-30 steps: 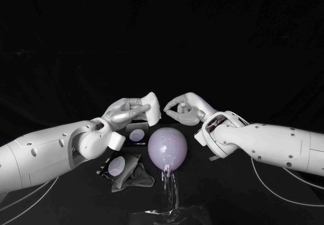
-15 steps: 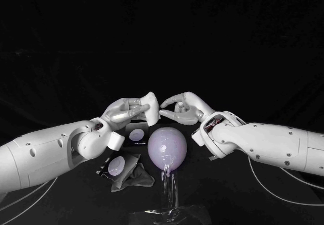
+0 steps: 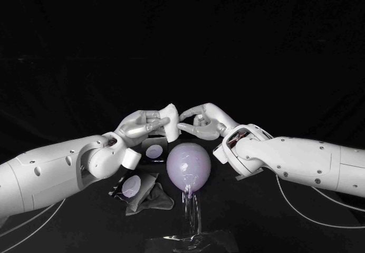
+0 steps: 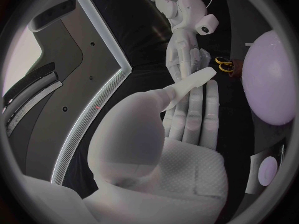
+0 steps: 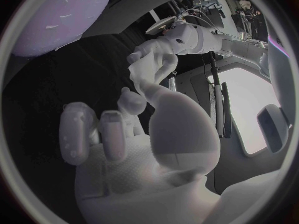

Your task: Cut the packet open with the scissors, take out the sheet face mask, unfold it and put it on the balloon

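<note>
The balloon at frame centre, with the folded sheet face mask held up just above it, pinched in the left hand. The right hand, fingers half curled, sits just beside the mask's edge; whether it grips cannot be told. Probable hazards: a shallow pinch slipping off the sheet, or opposed pulls tearing rather than unfolding it.

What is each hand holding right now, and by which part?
Left hand pinches the folded sheet mask by one edge; whether the right hand grips it cannot be told.
</note>
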